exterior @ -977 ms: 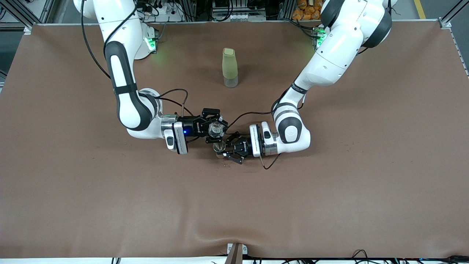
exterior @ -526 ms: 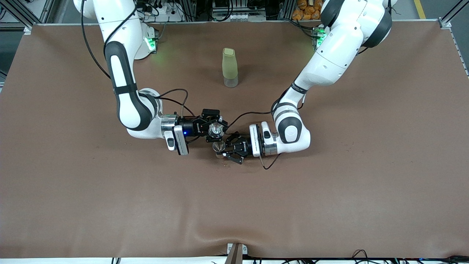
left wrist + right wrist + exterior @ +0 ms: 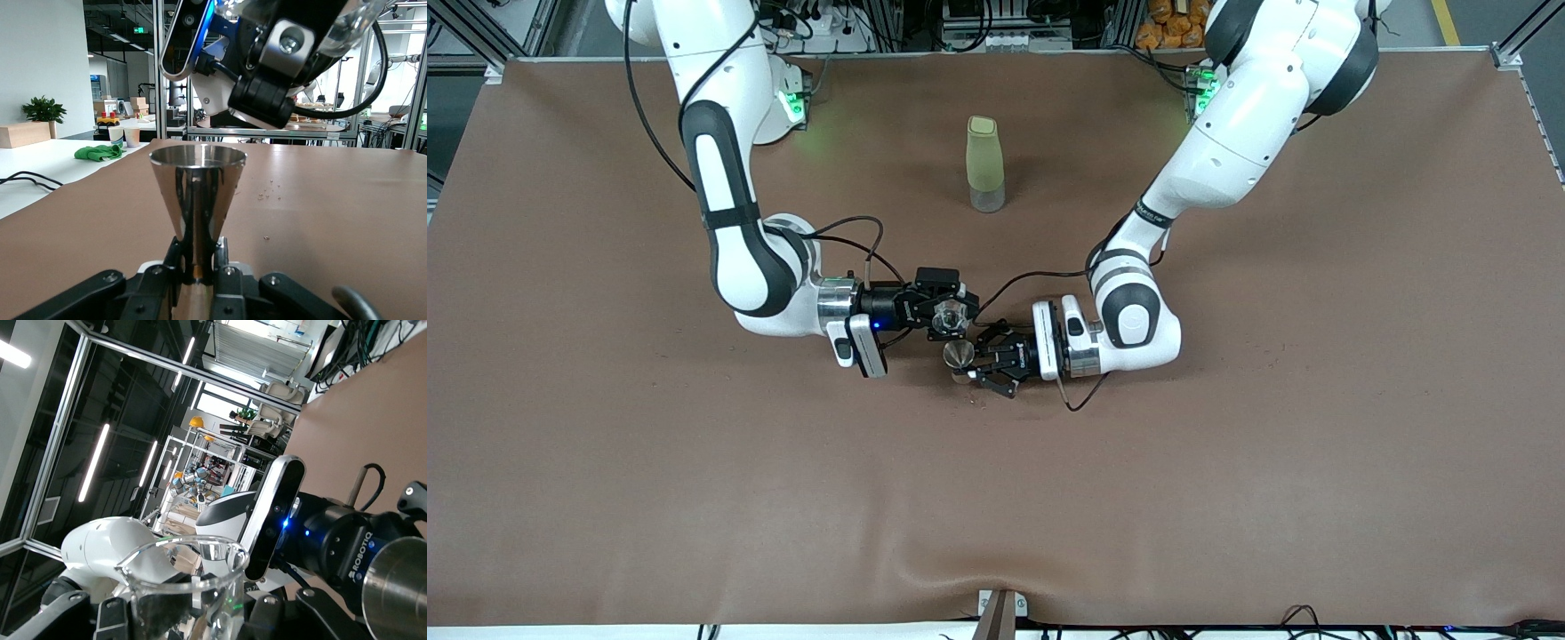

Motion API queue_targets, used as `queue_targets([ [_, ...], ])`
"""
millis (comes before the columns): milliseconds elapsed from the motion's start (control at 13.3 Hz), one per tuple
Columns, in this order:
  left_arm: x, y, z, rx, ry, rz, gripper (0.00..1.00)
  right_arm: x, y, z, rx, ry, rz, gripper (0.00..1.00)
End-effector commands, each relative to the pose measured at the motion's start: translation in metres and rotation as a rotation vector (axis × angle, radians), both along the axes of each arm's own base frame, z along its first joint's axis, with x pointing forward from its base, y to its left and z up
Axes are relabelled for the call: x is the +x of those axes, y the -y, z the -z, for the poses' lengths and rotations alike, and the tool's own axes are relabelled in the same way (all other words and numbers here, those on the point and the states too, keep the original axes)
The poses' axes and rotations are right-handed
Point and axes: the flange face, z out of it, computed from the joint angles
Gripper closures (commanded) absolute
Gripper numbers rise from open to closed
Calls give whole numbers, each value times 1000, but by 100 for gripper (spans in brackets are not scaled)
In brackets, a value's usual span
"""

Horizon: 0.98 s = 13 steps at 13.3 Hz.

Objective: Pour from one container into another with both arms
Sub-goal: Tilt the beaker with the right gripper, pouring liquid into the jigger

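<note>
My right gripper point(image 3: 948, 313) is shut on a clear glass beaker point(image 3: 950, 315) with a pouring lip, held tipped in the air over the middle of the table. In the right wrist view the beaker point(image 3: 190, 577) fills the space between the fingers point(image 3: 63, 610). Just beside and below it, my left gripper point(image 3: 967, 360) is shut on the narrow waist of a steel conical cup point(image 3: 959, 355), upright with its mouth open upward. The left wrist view shows that cup point(image 3: 198, 190) clamped between the fingers point(image 3: 155, 277), with the right gripper point(image 3: 280, 60) above it.
A tall pale-green bottle point(image 3: 984, 164) with a clear base stands farther from the front camera, midway between the arm bases. Small crumbs point(image 3: 975, 401) lie on the brown table cover point(image 3: 694, 498) below the cup, also seen as crumbs point(image 3: 270, 195). A metal bracket point(image 3: 1000, 613) sits at the front edge.
The right wrist has rolled a little, tipping the beaker further toward the steel cup. The left arm and its cup have stayed where they were.
</note>
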Motion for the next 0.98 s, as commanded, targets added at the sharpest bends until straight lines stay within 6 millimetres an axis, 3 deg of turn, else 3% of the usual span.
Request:
queue_targets([
  [0,0,2,-8,11,18,13,100,-3,1,-6,5,-65,-10,100],
  [902,-5,8,-6,22,13,15,100,-1,1,-7,13,-290,-21,100],
])
